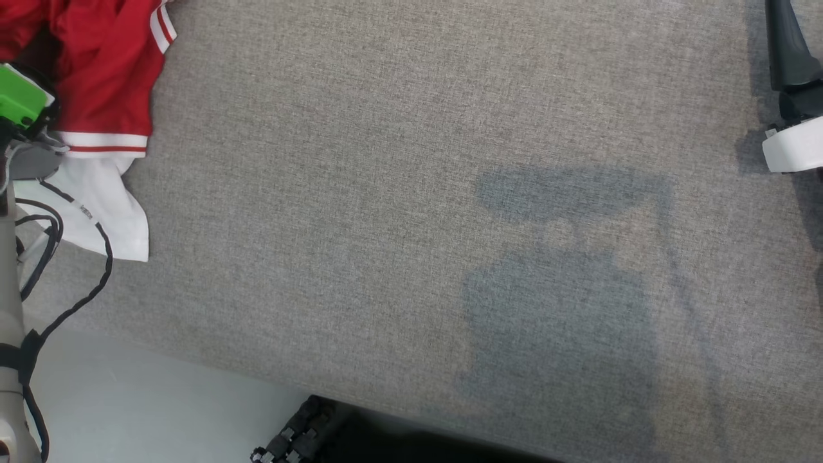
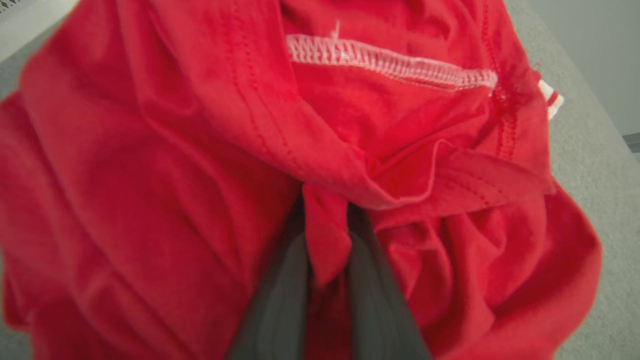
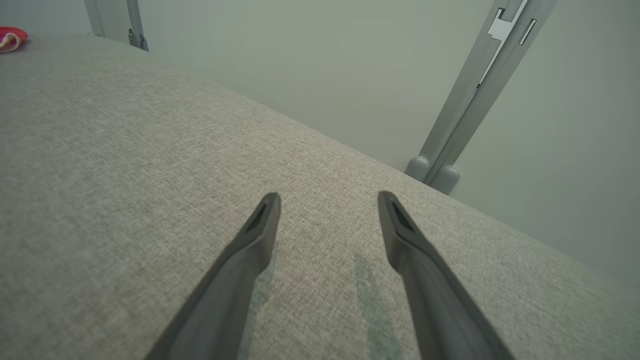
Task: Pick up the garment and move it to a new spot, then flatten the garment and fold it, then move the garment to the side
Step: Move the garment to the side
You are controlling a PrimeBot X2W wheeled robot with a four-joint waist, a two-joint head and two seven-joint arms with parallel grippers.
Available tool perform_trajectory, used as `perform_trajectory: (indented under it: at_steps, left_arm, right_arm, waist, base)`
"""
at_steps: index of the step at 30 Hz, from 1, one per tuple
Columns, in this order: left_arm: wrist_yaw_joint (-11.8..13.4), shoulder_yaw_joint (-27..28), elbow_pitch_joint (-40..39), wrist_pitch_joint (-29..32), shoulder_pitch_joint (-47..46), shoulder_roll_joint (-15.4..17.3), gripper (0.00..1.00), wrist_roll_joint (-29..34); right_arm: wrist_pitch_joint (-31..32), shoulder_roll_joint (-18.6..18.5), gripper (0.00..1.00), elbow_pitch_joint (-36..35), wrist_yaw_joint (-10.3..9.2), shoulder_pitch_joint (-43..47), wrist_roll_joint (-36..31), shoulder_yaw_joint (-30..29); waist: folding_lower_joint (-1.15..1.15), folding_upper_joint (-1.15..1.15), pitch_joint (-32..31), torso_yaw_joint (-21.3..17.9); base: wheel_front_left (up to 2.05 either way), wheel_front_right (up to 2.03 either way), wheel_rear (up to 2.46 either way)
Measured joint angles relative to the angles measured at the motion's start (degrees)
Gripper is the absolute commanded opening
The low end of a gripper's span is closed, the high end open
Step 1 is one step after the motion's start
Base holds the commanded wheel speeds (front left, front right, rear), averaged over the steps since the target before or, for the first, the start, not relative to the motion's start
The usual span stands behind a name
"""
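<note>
The garment (image 1: pixel 103 71) is a crumpled red shirt with white striped trim and a white part, lying at the far left of the grey cloth surface (image 1: pixel 411 193). In the left wrist view the red garment (image 2: pixel 150 175) sits close up, and my left gripper (image 2: pixel 325 220) is shut on a pinched fold of it. My right gripper (image 3: pixel 327 200) hangs open over bare grey cloth, far from the garment, with nothing between its fingers. A small red bit of the garment (image 3: pixel 10 37) lies at the surface's far end. One dark finger (image 1: pixel 786 45) of the right gripper is at the head view's top right.
My left arm with black cables (image 1: pixel 38 270) runs along the head view's left edge. The cloth surface ends at a near edge with pale floor (image 1: pixel 128 399) below it. A dark part of my base (image 1: pixel 308 431) is there. A grey metal post (image 3: pixel 470 105) stands beyond the surface.
</note>
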Motion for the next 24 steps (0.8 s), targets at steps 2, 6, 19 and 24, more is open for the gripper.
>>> perform_trajectory:
  at_steps: [2, 6, 19, 24]
  left_arm:
    - [-0.76, -0.42, 0.59, -0.11, -0.34, 0.0, 0.0, 0.32]
    - [-2.59, -1.1, 1.05, -0.62, -0.69, -0.57, 0.0, 1.31]
    - [-7.23, -7.69, -2.63, 0.3, -3.85, -3.26, 0.0, 2.31]
    - [-7.3, -10.11, -5.17, 1.4, -3.85, -3.91, 0.0, 2.31]
  right_arm:
    - [-0.31, 0.16, 1.0, 0.69, -0.02, 0.03, 0.01, 0.05]
    - [-1.14, 0.38, 1.0, 1.81, -0.04, 0.32, 0.02, 0.11]
    - [-6.11, 4.68, 1.0, 7.28, -1.18, 2.59, 2.08, 2.16]
    - [-7.89, 6.77, 1.0, 9.18, -1.26, 3.54, 2.82, 3.27]
  waist:
    - [0.0, 0.0, -0.56, -0.04]
    - [0.0, 0.0, -2.0, -0.07]
    - [0.0, 0.0, -9.27, -0.28]
    - [-0.01, 0.0, -12.08, -0.95]
  base:
    - [0.0, 0.0, 0.0]
    - [0.0, 0.0, 0.0]
    - [0.0, 0.0, 0.0]
    - [0.0, 0.0, 0.0]
